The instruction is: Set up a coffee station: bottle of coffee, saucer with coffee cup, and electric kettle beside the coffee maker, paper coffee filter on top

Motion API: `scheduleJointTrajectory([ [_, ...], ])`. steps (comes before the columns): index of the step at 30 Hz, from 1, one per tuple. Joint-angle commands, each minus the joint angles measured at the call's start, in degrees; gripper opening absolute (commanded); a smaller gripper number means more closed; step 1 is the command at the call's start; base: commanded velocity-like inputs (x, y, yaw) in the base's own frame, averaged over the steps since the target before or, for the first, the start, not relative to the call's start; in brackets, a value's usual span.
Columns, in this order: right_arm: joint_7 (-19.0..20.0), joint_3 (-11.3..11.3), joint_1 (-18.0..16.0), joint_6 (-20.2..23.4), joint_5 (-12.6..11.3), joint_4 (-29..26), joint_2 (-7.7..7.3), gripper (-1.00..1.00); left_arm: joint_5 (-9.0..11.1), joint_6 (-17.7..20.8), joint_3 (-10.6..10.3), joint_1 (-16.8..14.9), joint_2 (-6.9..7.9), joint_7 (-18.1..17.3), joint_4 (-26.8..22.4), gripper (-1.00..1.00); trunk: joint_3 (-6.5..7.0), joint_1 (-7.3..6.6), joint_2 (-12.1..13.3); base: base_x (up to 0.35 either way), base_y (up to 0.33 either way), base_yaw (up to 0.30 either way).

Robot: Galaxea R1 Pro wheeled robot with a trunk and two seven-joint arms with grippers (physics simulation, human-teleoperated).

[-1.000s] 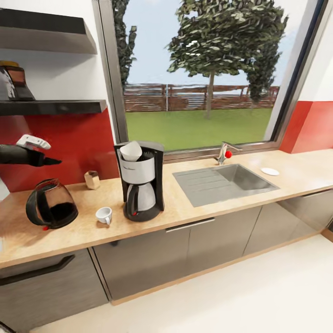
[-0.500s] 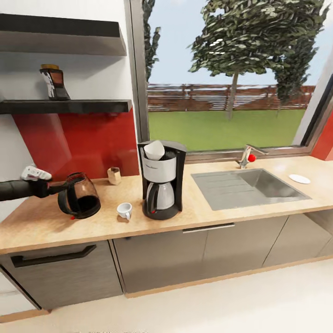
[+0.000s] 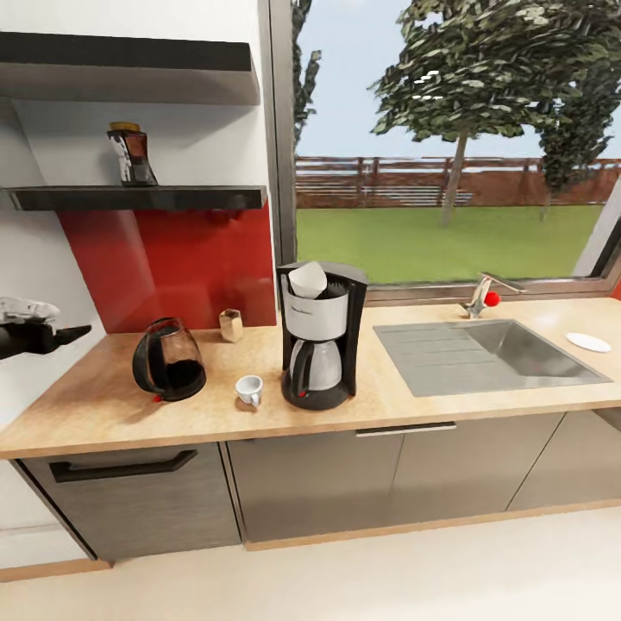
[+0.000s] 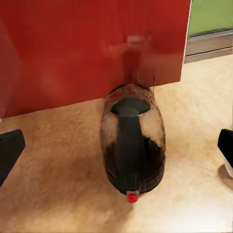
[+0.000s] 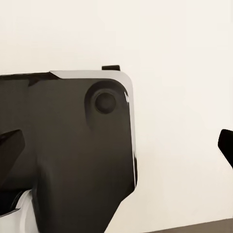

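— Coffee maker (image 3: 319, 345)? 
— Upright on the counter (image 3: 103, 414), left of the sink (image 3: 483, 354), under the window. White paper coffee filter (image 3: 308, 279) sitting in its top.

— Electric kettle (image 3: 168, 360)? 
— On the counter well left of the coffee maker, glass body, dark contents low inside, red dot at the base. In the left wrist view, seen handle-first (image 4: 131, 145), standing before the red backsplash (image 4: 87, 43).

— Coffee cup (image 3: 249, 390)? 
— White, standing on the counter between kettle and coffee maker, nearer the latter, touching neither.

— Saucer (image 3: 589, 342)? 
— Far off at the counter's right end, beyond the sink, well apart from the cup.

— Bottle of coffee (image 3: 134, 155)? 
— Up on the lower kitchen shelf (image 3: 172, 198), left of the window.

— Anything else on the counter? 
— Small tan block (image 3: 230, 325) against the backsplash, behind the cup.

— Left gripper (image 3: 60, 335)? 
— At the far left above the counter's end, apart from the kettle. In the wrist view, spread wide: dark fingertips (image 4: 9, 150) at opposite edges, nothing between them.

— Right gripper (image 5: 119, 145)? 
— Also wide, holding nothing, fingertips (image 5: 225, 145) at the frame edges before a dark robot panel (image 5: 63, 145) and a pale wall.
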Motion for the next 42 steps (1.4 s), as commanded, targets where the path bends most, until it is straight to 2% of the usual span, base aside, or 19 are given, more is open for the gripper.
scheduleJointTrajectory([
  [1,0.01,0.0,-0.04,-0.22,-0.39,-0.38,0.0,1.0,-0.45,2.16,-0.21,-3.1,-0.24,1.47,-0.81,1.0,-0.13,0.04,-0.13,0.0,0.0,0.0],
  [3,0.01,0.0,-0.04,-0.22,-0.37,-0.68,0.0,1.0,-0.53,4.2,-0.79,-6.5,-0.38,2.79,-1.09,1.0,-0.13,0.04,-0.13,0.0,0.0,0.0],
  [6,0.01,0.0,-0.04,-0.22,-0.36,-0.82,0.0,1.0,-0.68,8.89,-3.45,-10.71,-0.45,4.81,-1.18,1.0,-0.13,0.04,-0.13,0.0,0.0,0.0],
  [7,0.01,0.0,-0.04,-0.21,-0.35,-0.84,0.0,1.0,-0.73,10.7,-5.29,-12.29,-0.44,6.02,-1.2,1.0,-0.13,0.04,-0.13,0.0,0.0,0.0],
  [8,0.01,-0.01,-0.04,-0.2,-0.35,-0.86,0.0,1.0,-0.77,12.77,-8.41,-14.78,-0.37,8.35,-1.22,1.0,-0.13,0.04,-0.13,0.0,0.0,0.0],
  [11,0.01,-0.01,-0.04,-0.2,-0.35,-0.85,0.0,1.0,-0.68,15.06,-13.06,-21.71,-0.41,12.83,-1.01,1.0,-0.13,0.04,-0.13,0.0,0.0,0.0],
  [19,0.01,-0.03,-0.04,-0.21,-0.35,-0.65,0.05,1.0,-0.63,17.09,-14.5,-32.42,-0.51,14.38,1.37,1.0,-0.13,0.04,-0.13,0.0,0.0,0.0],
  [20,0.01,-0.02,-0.04,-0.21,-0.35,-0.63,0.07,1.0,-0.63,17.22,-14.59,-34.73,-0.59,14.43,2.65,1.0,-0.13,0.04,-0.13,0.0,0.0,0.0],
  [21,0.01,0.0,-0.04,-0.22,-0.35,-0.63,0.09,1.0,-0.66,17.31,-14.67,-40.21,-0.92,14.57,7.15,1.0,-0.13,0.04,-0.13,0.0,0.0,0.0],
  [22,0.01,0.0,-0.04,-0.22,-0.35,-0.62,0.09,1.0,-1.22,17.33,-14.73,-44.08,-1.48,15.25,10.98,1.0,-0.13,0.04,-0.13,0.0,0.0,0.0],
  [23,0.01,0.0,-0.04,-0.21,-0.35,-0.62,0.09,1.0,-1.77,17.34,-14.74,-45.8,-1.93,16.05,12.74,1.0,-0.13,0.04,-0.13,0.0,0.0,0.0],
  [24,0.01,0.0,-0.04,-0.22,-0.35,-0.62,0.09,1.0,-3.55,17.29,-14.76,-49.16,-4.04,19.34,16.32,1.0,-0.13,0.04,-0.13,0.0,0.0,0.0],
  [25,0.01,0.0,-0.04,-0.22,-0.35,-0.62,0.09,1.0,-4.06,17.25,-14.78,-49.91,-4.79,20.44,17.15,1.0,-0.13,0.04,-0.13,0.0,0.0,0.0],
  [26,0.01,0.0,-0.04,-0.22,-0.35,-0.62,0.09,1.0,-5.55,17.11,-15.29,-51.8,-7.16,24.0,19.45,1.0,-0.13,0.04,-0.13,0.0,0.0,0.0],
  [28,0.01,0.0,-0.04,-0.22,-0.35,-0.62,0.09,1.0,-7.35,16.94,-18.11,-53.58,-10.68,29.6,22.62,1.0,-0.13,0.04,-0.13,0.0,0.0,0.0],
  [31,0.01,0.0,-0.04,-0.22,-0.35,-0.62,0.09,1.0,-8.2,16.86,-22.0,-54.88,-14.27,35.23,25.23,1.0,-0.13,0.04,-0.13,0.0,0.0,0.0],
  [35,0.01,0.0,-0.04,-0.22,-0.35,-0.62,0.09,1.0,-8.54,16.78,-24.06,-57.25,-18.64,40.09,29.77,1.0,-0.13,0.04,-0.13,0.0,0.0,0.0],
  [38,0.01,0.0,-0.04,-0.22,-0.35,-0.62,0.09,1.0,-8.62,16.64,-24.4,-58.85,-20.47,43.43,34.93,1.0,-0.13,0.04,-0.13,0.0,0.0,0.0],
  [42,0.01,0.0,-0.04,-0.22,-0.35,-0.62,0.09,1.0,-8.57,16.54,-24.06,-59.33,-20.96,47.16,36.67,1.0,-0.13,0.04,-0.13,0.0,0.0,0.0],
])
